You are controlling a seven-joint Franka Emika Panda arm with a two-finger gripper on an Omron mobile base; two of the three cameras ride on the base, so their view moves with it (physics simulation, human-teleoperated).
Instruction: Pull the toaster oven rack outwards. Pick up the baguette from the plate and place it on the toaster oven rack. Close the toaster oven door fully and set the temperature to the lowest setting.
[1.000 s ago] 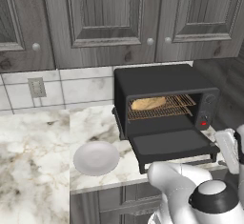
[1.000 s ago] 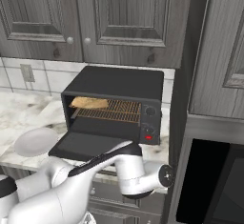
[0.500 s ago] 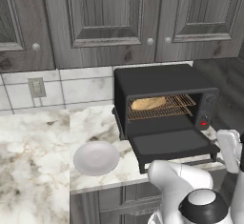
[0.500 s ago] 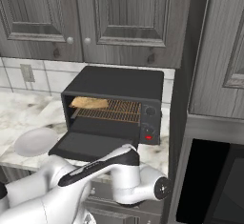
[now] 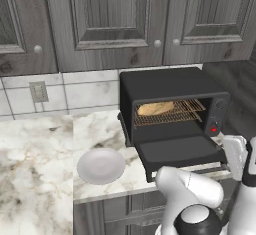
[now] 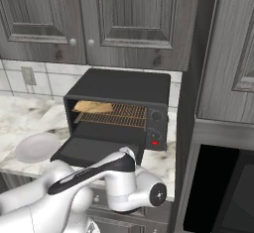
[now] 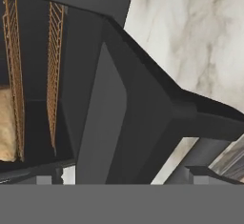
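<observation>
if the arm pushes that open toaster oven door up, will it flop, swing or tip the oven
The toaster oven door looks like a rigid flat panel, so it probably won't flex. It lies roughly level, apparently hinged at its inner edge, so a push under the bar handle should swing it up in an arc. The toaster oven is wide and squat, so tipping seems unlikely; it might slide on the marble counter.

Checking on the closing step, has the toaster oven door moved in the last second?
No. The toaster oven door still lies folded down, unchanged against the toaster oven body.
</observation>
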